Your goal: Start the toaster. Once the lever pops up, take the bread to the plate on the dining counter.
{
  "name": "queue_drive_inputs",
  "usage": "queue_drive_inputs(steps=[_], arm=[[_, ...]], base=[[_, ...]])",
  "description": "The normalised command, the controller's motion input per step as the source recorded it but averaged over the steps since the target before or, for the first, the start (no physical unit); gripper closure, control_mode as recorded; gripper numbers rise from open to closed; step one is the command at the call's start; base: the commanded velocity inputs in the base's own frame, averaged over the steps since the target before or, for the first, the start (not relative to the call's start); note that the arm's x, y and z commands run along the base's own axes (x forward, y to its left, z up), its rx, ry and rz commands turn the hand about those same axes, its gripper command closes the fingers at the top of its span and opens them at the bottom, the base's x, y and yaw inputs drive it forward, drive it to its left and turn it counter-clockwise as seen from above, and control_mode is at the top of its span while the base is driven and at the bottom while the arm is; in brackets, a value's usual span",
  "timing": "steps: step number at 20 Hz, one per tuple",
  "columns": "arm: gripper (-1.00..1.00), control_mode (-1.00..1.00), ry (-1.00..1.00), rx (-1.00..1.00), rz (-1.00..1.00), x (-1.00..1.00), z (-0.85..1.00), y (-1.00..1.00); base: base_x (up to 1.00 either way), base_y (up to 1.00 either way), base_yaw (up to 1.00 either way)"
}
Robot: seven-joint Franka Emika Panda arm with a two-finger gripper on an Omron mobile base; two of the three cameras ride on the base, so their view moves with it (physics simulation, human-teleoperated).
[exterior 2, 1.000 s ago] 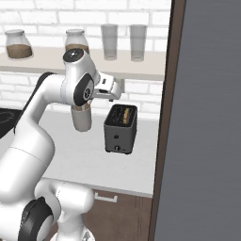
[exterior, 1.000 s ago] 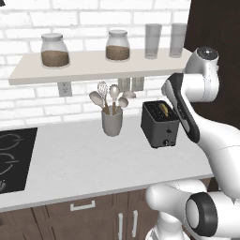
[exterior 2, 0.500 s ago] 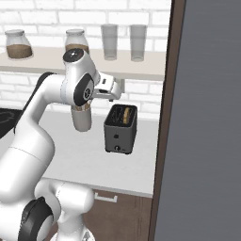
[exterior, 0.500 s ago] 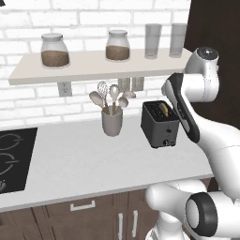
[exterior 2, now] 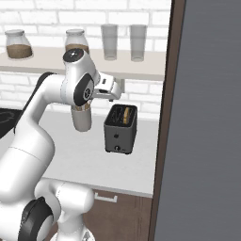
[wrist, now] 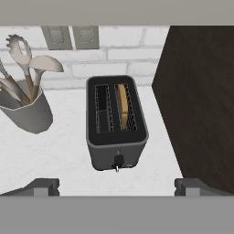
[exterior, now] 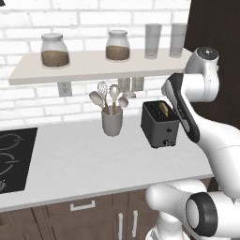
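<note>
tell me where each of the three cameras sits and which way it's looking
Left base view: behind the arm to its left, looking forward and down at the counter, the utensil cup and the toaster; the white arm rises at the right.
Right base view: behind the arm to its right, facing the same toaster; the arm rises at the left and a dark panel blocks the right.
Hand view: on the hand, looking down onto the toaster with the bread in one slot; the open gripper sits at the bottom.
Shared: toaster, cup and counter.
</note>
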Motion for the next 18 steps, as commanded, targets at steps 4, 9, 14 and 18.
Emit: queue_drive_inputs(steps=[4, 9, 14, 18], arm=[[-1.0, -1.0, 0.0, 0.0, 0.0, 0.0, 0.0, 0.0], [-1.0, -1.0, 0.0, 0.0, 0.0, 0.0, 0.0, 0.0], [-1.0, -1.0, 0.0, 0.0, 0.0, 0.0, 0.0, 0.0], [-1.0, -1.0, 0.0, 0.0, 0.0, 0.0, 0.0, 0.0]], base=[[0.0, 0.0, 0.0], [0.0, 0.0, 0.0], [0.0, 0.0, 0.0], [0.0, 0.0, 0.0]])
